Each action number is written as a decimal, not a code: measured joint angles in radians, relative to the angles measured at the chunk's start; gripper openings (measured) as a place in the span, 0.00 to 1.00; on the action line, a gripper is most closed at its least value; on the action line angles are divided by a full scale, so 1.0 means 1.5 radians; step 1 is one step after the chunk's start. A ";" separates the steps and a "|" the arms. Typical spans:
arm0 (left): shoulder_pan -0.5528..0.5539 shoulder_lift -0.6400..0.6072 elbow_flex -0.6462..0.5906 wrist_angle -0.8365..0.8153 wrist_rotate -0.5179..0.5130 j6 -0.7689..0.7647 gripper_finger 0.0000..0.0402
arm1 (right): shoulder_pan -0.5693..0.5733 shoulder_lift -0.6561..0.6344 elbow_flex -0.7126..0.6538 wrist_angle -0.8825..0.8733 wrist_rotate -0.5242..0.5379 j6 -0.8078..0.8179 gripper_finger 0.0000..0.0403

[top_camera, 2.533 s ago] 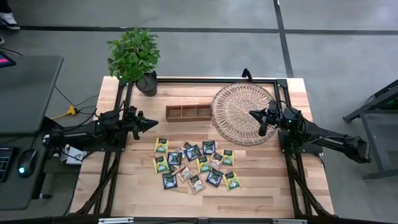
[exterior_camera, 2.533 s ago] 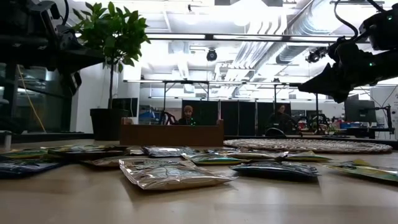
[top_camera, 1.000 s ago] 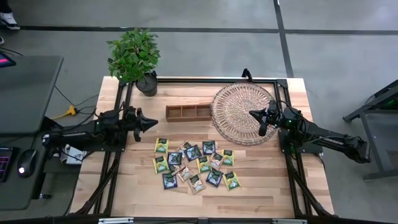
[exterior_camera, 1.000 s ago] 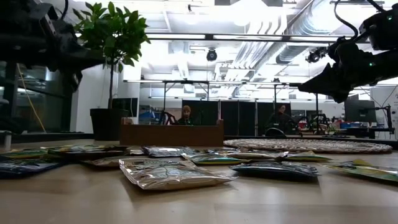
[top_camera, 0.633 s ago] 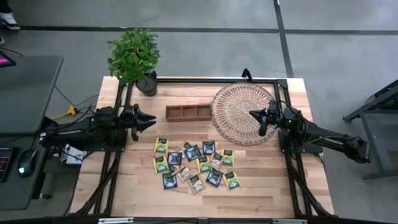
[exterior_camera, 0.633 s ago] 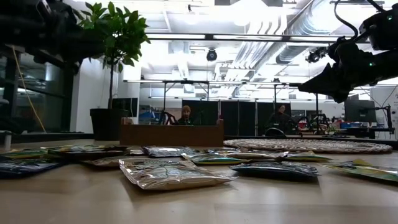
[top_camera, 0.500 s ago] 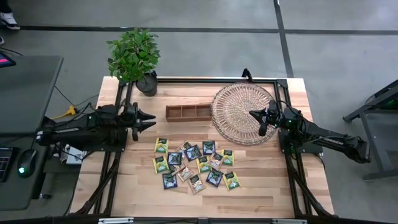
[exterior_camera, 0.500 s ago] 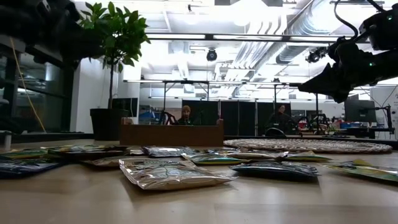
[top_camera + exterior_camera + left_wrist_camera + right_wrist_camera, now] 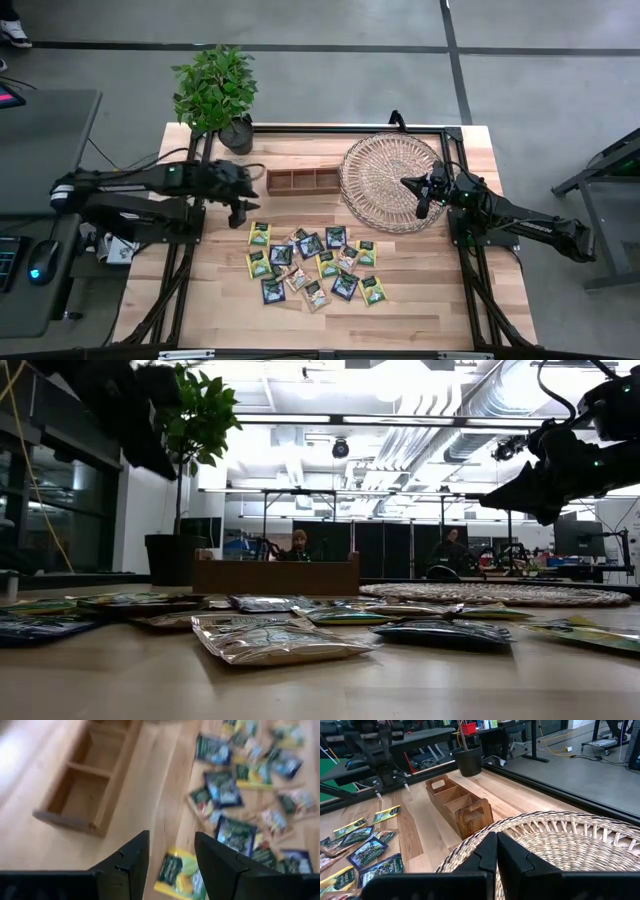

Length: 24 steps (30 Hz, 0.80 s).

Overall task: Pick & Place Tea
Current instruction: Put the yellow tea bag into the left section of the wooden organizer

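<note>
Butcher-block table [image 9: 420,290], open workshop behind; potted plant [image 9: 216,92] at the 11 o'clock corner. Tea sachets [image 9: 312,264] lie scattered flat at centre, toward 6 o'clock, none held. Wooden three-compartment box [image 9: 303,180] sits just at 12 o'clock of them; round wicker tray [image 9: 383,160] at 2 o'clock. Left gripper [image 9: 238,207] hangs above bare wood at 10 o'clock of the sachets, fingers [image 9: 131,857] spread, empty. Right gripper [image 9: 419,200] hovers over the tray's rim, fingers pressed together.

Left arm reaches in from its side, wrist bent downward, left gripper [image 9: 240,208] with fingers [image 9: 131,857] parted and holding nothing. Right arm waits raised, right gripper [image 9: 421,207] with fingers pressed together.
</note>
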 joint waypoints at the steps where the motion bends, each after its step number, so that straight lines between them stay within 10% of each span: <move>1: 0.000 0.022 0.002 -0.006 0.000 0.000 0.39 | 0.000 0.000 0.000 0.000 0.000 0.000 0.02; 16: 0.000 0.152 0.003 -0.072 0.086 0.125 0.40 | 0.000 0.000 0.000 0.000 0.000 0.000 0.02; 24: 0.000 0.158 -0.014 -0.057 0.086 0.128 0.62 | 0.000 0.000 0.000 0.000 0.000 0.000 0.02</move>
